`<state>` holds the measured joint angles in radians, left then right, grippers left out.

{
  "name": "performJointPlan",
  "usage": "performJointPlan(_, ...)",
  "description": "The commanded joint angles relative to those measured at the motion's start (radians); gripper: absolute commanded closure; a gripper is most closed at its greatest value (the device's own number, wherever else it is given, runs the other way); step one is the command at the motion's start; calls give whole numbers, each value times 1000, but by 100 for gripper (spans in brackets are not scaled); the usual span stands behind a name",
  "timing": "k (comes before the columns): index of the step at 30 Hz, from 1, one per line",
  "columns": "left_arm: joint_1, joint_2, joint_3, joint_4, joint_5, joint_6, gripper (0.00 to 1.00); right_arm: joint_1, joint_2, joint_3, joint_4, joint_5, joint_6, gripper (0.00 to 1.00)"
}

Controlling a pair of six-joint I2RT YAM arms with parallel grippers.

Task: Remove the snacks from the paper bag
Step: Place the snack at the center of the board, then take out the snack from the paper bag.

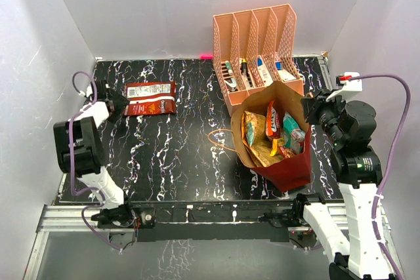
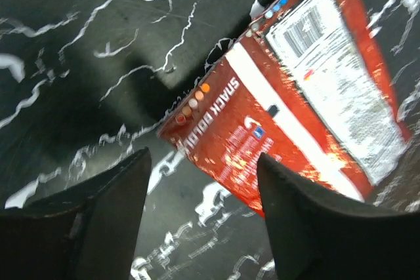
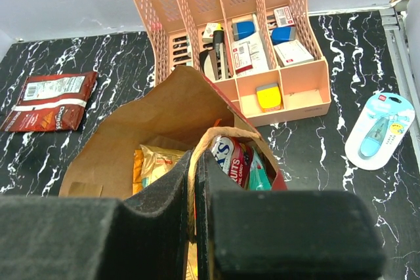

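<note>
Paper bag (image 1: 292,165) stood right of centre, mouth open, snacks (image 1: 272,129) inside | red packet (image 1: 149,98) lay flat, upper left | left gripper (image 2: 203,208) spread, empty, over packet edge | right gripper (image 3: 195,165) clenched on twine handle (image 3: 223,132)

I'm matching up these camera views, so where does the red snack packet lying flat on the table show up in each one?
Top external: the red packet lies flat at the left rear, beside the left gripper.
Left wrist: it fills the centre and right, past that open gripper.
Right wrist: at the left edge, left of the paper bag.
Shared landmark: the black marbled table, in all three.
</note>
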<state>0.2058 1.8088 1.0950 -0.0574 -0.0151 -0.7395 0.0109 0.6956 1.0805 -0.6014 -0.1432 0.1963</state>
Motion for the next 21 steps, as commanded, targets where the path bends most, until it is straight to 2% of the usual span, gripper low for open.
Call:
performJointPlan(1, 6, -170, -58, -82, -58, -74, 28, -5, -4, -14, 60, -22, 9, 92)
performJointPlan(4, -26, -253, -121, -34, 76, -101, 27, -5, -6, -11, 53, -23, 5, 92)
performJointPlan(7, -154, -337, -128, -34, 150, -84, 26, -5, -13, -8, 47, -23, 3, 92)
performJointPlan(11, -331, -428, -77, -119, 227, -8, 25, -5, -22, -7, 46, -35, 6, 92)
performJointPlan(17, -486, -564, 39, -243, 315, 70, 22, -5, -32, -11, 51, -71, 26, 92)
performJointPlan(21, -602, -596, 83, -218, 415, 15, 23, -5, -41, -26, 83, -137, 45, 92)
